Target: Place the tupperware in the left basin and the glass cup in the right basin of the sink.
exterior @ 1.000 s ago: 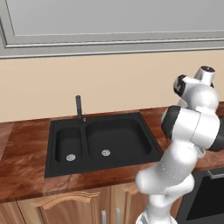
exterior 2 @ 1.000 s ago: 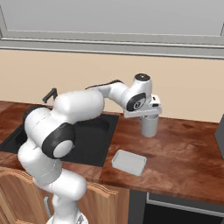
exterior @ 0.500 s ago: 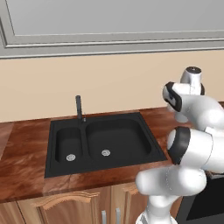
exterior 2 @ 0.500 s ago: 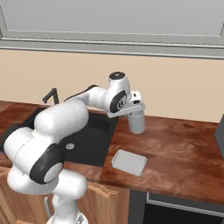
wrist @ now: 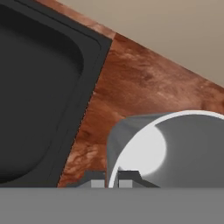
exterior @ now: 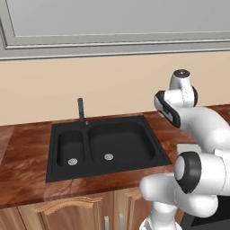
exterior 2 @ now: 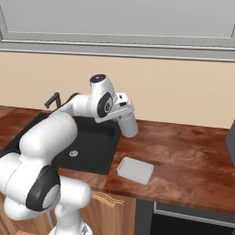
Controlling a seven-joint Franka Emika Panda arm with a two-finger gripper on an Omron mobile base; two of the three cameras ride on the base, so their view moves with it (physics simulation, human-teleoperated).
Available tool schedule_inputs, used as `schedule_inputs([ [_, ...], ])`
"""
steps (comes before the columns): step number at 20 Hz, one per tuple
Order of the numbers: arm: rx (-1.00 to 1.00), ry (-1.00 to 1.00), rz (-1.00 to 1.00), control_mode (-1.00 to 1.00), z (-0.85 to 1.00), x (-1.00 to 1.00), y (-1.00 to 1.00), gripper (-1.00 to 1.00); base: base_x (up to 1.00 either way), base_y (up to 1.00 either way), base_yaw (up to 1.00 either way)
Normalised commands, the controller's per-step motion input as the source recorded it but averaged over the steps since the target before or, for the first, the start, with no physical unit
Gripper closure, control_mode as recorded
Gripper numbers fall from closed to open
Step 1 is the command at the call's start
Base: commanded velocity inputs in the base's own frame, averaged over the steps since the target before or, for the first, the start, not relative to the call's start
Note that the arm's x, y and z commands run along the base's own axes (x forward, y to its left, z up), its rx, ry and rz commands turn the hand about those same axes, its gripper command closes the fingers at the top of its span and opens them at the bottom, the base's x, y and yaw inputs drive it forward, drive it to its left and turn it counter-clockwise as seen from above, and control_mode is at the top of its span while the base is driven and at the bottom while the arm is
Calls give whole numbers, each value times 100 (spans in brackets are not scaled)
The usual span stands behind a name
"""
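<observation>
Glass cup (exterior 2: pixel 129 124) hangs tilted above the worktop (exterior 2: pixel 183 151) just beside the right basin (exterior: pixel 121 141), fingers (wrist: pixel 127 178) pinched on its rim, a light, slick, breakable thing that I'd judge wants this firm rim hold.

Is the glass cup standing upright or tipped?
Tipped: the glass cup hangs slanted in the claw, off the counter.
</observation>
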Motion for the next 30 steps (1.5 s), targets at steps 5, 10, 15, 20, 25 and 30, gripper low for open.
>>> schedule_inputs([
  [5,1,0,3,-100,16,-9,51,100,0,0,0],
  [10,10,0,4,-100,6,-9,42,100,0,0,0],
  [15,11,0,4,-100,1,-7,44,100,0,0,0],
  [20,5,0,1,-100,-5,0,50,100,0,0,0],
  [25,2,0,0,-100,-17,5,43,100,0,0,0],
  [30,4,3,0,-100,-30,14,36,100,0,0,0],
])
